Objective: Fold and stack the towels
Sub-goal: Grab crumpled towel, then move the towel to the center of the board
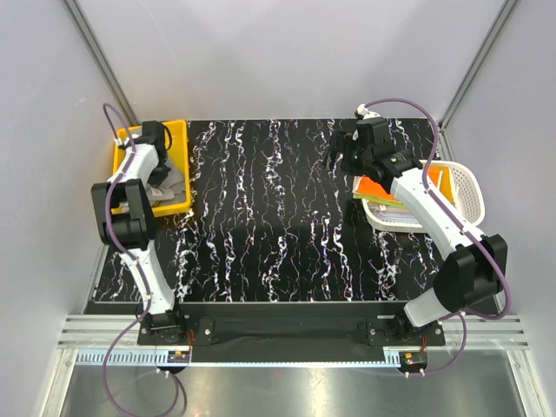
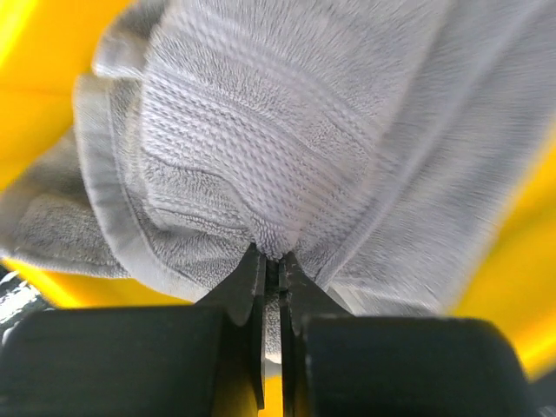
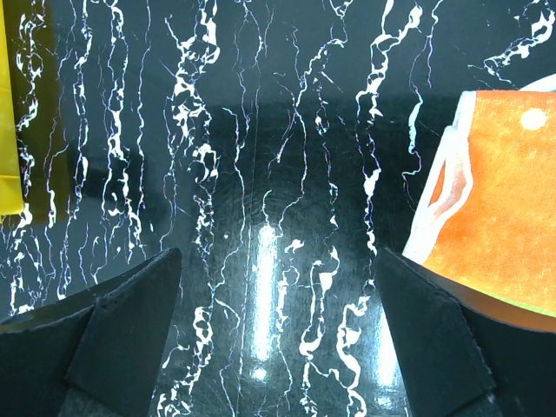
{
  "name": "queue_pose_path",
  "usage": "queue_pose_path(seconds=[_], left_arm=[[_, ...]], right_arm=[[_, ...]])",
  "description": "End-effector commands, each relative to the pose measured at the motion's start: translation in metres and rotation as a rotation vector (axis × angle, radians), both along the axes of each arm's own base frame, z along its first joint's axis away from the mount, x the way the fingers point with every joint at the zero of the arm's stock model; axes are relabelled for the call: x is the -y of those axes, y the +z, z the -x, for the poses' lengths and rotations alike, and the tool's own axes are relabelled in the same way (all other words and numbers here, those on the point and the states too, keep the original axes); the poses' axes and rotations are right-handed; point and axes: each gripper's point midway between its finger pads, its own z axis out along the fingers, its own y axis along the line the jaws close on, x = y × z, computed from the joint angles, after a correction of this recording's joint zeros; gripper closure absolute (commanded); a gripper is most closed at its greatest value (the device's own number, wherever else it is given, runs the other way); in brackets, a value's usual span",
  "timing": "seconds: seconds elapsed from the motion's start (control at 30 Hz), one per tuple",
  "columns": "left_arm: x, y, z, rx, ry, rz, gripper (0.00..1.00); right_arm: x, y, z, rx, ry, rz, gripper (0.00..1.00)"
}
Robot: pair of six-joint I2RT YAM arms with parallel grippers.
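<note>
In my left wrist view the left tool has its jaws pinched almost together on a fold of the grey towel. The towel fills the upper part of the frame, with the yellow bin showing at both side edges. From the top camera, that towel lies in the bin at the upper left of the frame, with my left arm reaching into it. My right tool stands wide, holding nothing, above the black marbled tabletop. An orange towel sits at the right edge of that view; from above it lies in the white basket at the right, just beside the tool.
</note>
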Motion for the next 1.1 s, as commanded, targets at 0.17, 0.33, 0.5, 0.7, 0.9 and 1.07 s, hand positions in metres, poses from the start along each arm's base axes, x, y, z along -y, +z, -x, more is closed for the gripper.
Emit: queue_pose_path(seconds=[0.17,0.33,0.5,0.7,0.9,1.07], left_arm=[[0.036,0.170,-0.039,0.416,-0.170,-0.021,1.00],[0.092,0.243,-0.031,0.558,-0.325,-0.018,1.00],[0.180,0.305,-0.004,0.661,-0.568,-0.004,1.00],[0.285,0.285,0.067,0.653,-0.830,0.091,1.00],[0.375,0.227,0.158,0.608,-1.099,0.246,1.00],[0.404,0.147,0.222,0.471,-1.213,0.416,1.00]], right_arm=[[-0.010,0.027,-0.009,0.067,0.027,-0.022,0.00],[-0.005,0.030,-0.014,0.066,0.008,0.010,0.00],[0.002,0.036,-0.017,0.075,-0.018,0.044,0.00],[0.013,0.043,-0.016,0.090,-0.059,0.076,0.00],[0.020,0.033,-0.016,0.073,-0.088,0.112,0.00],[0.014,0.015,-0.021,0.029,-0.079,0.104,0.00]])
